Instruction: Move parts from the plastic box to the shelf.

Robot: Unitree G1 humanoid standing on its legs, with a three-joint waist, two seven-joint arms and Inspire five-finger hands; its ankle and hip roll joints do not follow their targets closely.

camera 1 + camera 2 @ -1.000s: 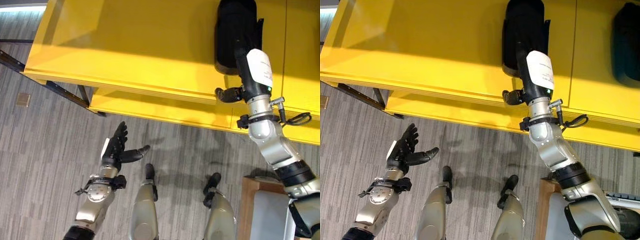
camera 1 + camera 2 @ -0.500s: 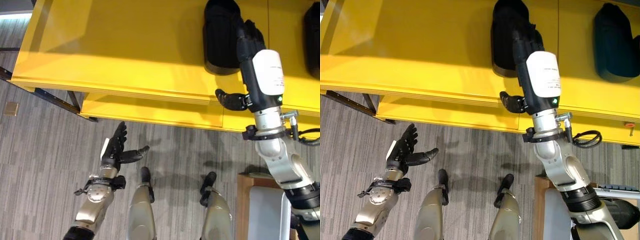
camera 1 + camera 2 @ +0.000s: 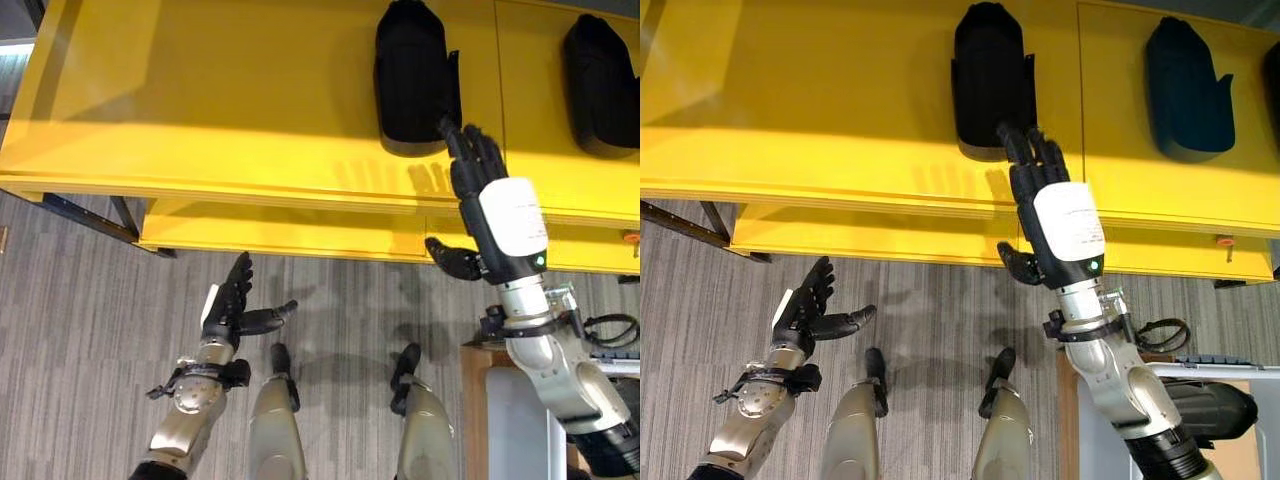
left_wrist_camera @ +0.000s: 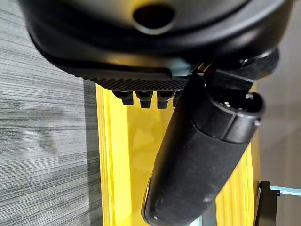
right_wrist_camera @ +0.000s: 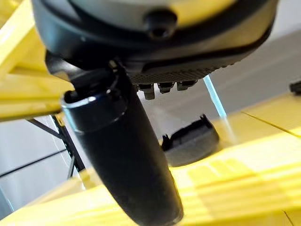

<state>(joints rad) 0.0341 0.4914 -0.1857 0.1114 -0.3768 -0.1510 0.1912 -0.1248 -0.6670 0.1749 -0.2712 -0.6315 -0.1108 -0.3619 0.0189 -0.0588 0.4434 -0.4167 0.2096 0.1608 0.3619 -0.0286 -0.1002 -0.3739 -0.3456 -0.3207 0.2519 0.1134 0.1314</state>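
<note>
Black moulded plastic part (image 3: 412, 72) now rests on your yellow shelf (image 3: 200, 90); right robot hand (image 3: 478, 180) has drawn back, fingers straight, delivery done.

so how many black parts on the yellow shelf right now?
2 fully seen: one just beyond the right hand, which is open and not holding it; one further right. A dark edge at the right border may be another.

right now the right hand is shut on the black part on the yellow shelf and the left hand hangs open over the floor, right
Not quite. The right hand is open and holds nothing: in the right eye view its straight fingers sit just short of the black part, which lies on the yellow shelf. The left hand does hang open over the floor.
</note>
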